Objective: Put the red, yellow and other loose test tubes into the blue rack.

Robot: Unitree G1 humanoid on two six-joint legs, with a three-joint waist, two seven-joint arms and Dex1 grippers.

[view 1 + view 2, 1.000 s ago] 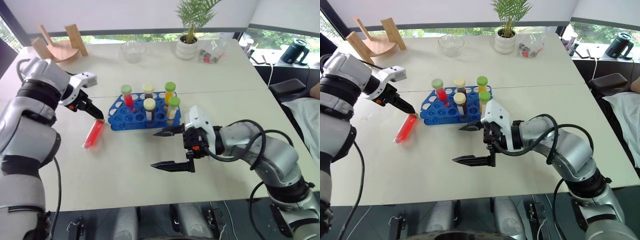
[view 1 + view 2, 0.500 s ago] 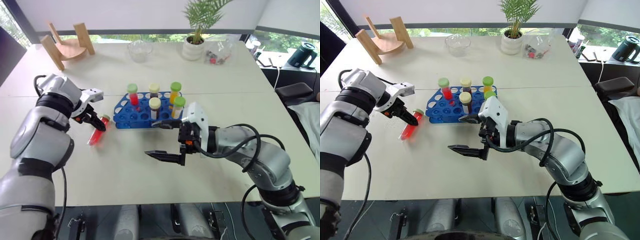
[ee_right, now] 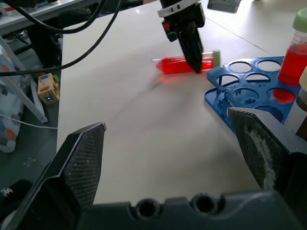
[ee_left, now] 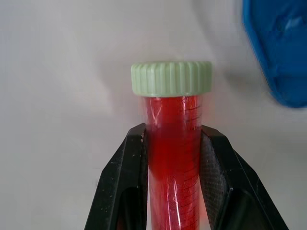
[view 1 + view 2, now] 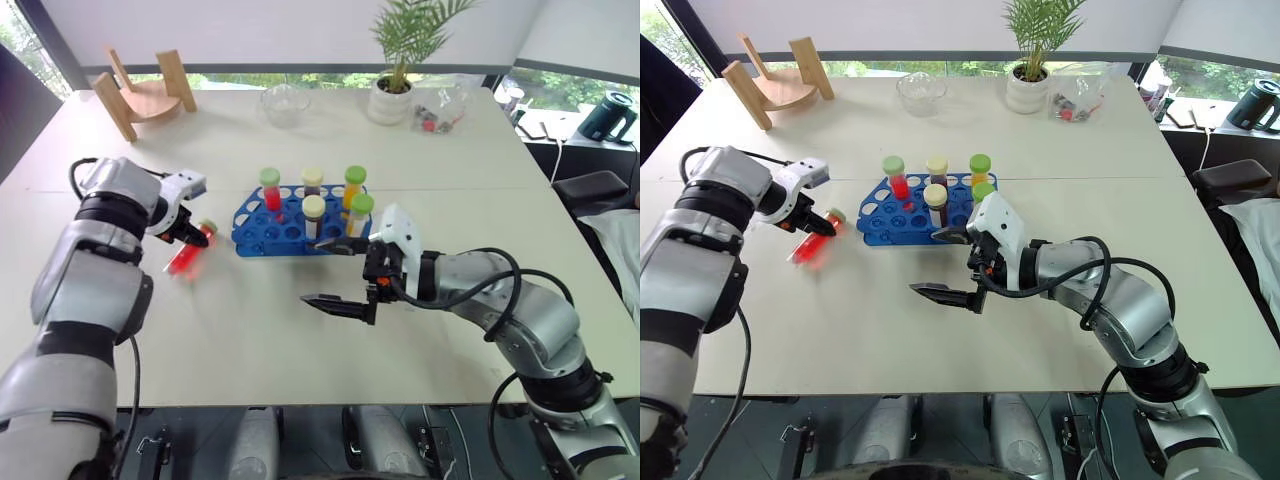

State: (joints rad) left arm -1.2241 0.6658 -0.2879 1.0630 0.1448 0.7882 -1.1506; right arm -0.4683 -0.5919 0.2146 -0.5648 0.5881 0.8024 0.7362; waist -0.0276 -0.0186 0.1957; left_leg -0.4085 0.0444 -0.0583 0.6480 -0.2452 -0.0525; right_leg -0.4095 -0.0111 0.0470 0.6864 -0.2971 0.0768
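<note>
Closing in over the last second, the left gripper (image 4: pixel 173 158) now pinches the red-liquid tube (image 4: pixel 173 143) just below its green cap, the tube lying on the pale desk (image 5: pixel 250 330) just beside the blue rack (image 5: pixel 262 232). Right gripper (image 5: pixel 338 275) hangs wide open and empty above the desk in front of the rack. Windows, a potted plant (image 5: pixel 395 70) and a glass bowl (image 5: pixel 285 103) line the far edge; the tube's lower end is blurred.

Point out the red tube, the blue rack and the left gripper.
red tube (image 4: pixel 173 139), left wrist view, on its liquid-filled body
blue rack (image 5: pixel 262 219), left eye view, on its top grid
left gripper (image 3: pixel 194 62), right wrist view, at its fingertips
</note>
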